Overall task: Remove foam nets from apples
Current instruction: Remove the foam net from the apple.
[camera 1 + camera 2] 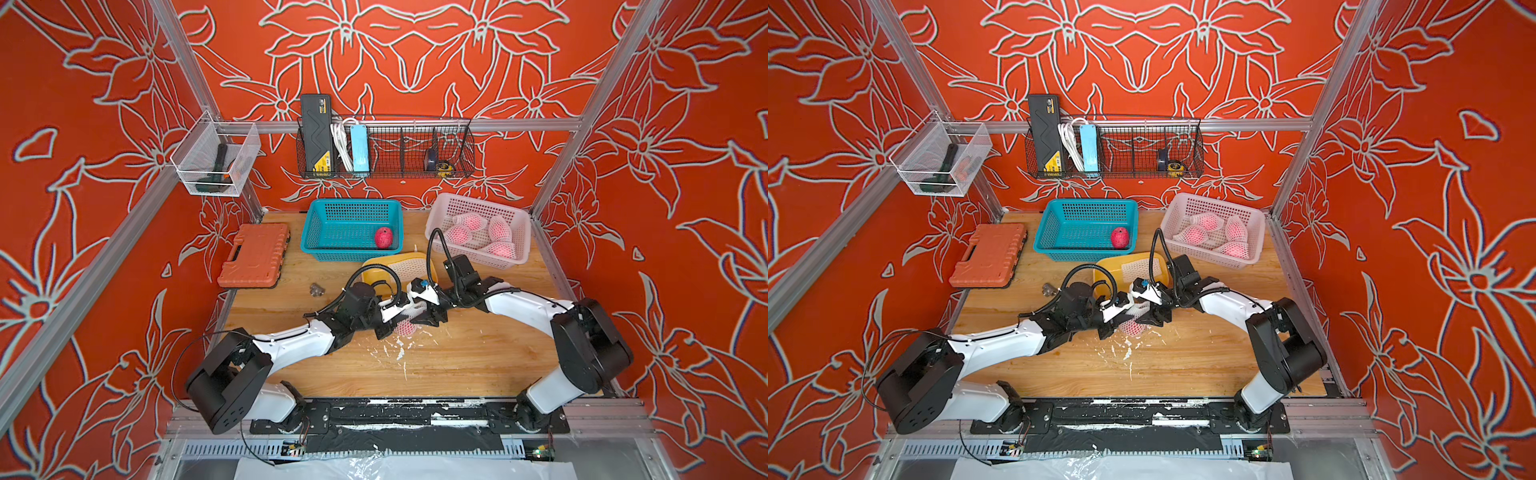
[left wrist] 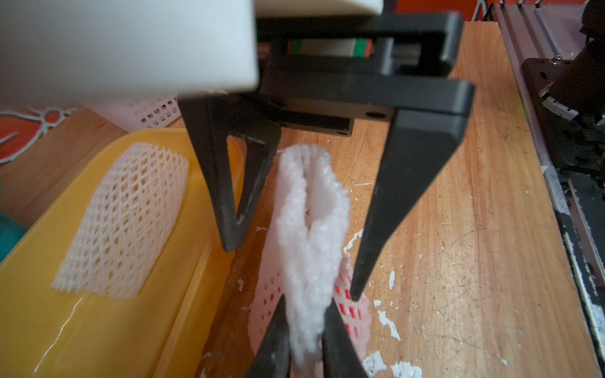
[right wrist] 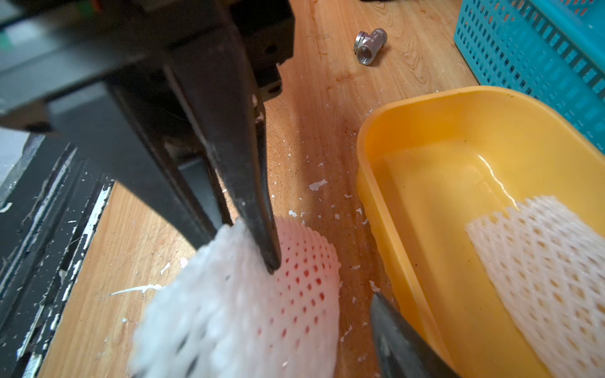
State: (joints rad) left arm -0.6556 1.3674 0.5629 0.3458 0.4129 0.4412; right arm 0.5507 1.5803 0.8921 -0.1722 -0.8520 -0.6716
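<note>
Left pincer [image 2: 306, 304] pinching foam net [image 2: 311, 212]; right pincer [image 2: 292, 271] spread; yellow tray [image 2: 82, 333] beside

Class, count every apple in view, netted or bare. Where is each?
6. One bare apple lies in the teal basket; four netted apples sit in the white basket; one netted apple rests on the table. More may be hidden.

Left arm [image 1: 291, 345] and right arm [image 1: 523, 305]: glossy white shells between bulky matte black joint housings. Black ribbed cables [image 1: 376, 272] looped above the wrists. On the right claw [image 2: 292, 271], black wedge-shaped fingers [image 2: 402, 196], one a hollow triangle, tips scuffed pale; green-and-red strip [image 2: 330, 47] on its rail.
</note>
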